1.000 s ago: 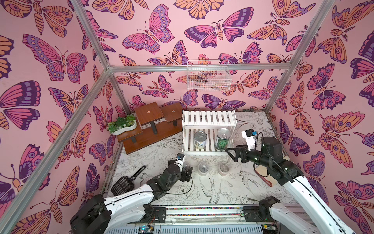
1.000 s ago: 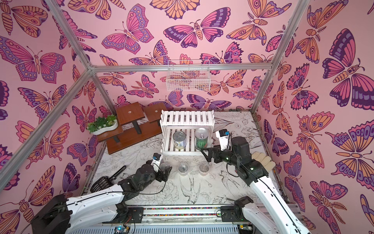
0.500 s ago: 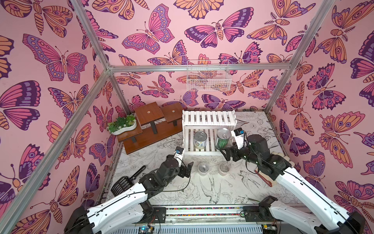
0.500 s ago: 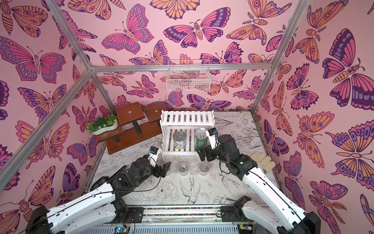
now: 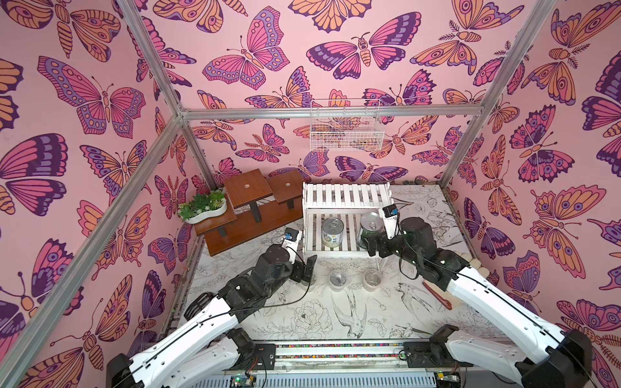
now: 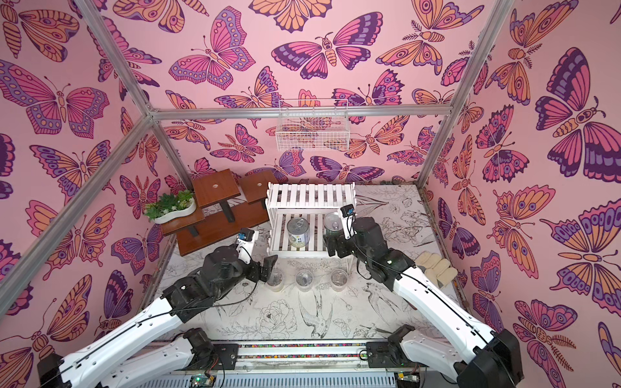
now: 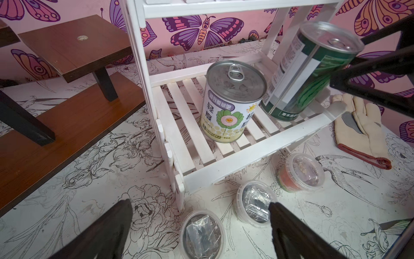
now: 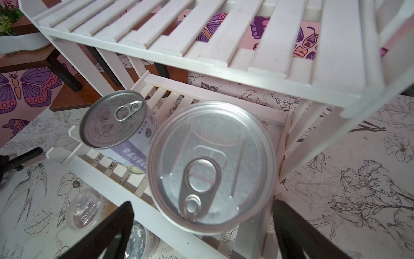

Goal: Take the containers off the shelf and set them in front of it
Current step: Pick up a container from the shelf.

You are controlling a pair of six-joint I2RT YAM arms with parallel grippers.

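Left gripper (image 7: pixel 199 205), fingers spread, hovers over the nearest clear tub (image 7: pixel 202 233). A sachet-holding tub (image 7: pixel 255 203) and an orange-filled tub (image 7: pixel 300 171) sit beside it, all on the mat (image 7: pixel 100 179) before the white shelf (image 7: pixel 224 161). On its lower tier stand the sealed flower-label can (image 7: pixel 230 101) and green-striped can (image 7: pixel 309 74); the right gripper (image 8: pixel 202 203) spreads its fingers either side of the latter.

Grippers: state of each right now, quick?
Left gripper: open, holding nothing.
Right gripper: open, either side of the green can on the shelf, not closed on it.
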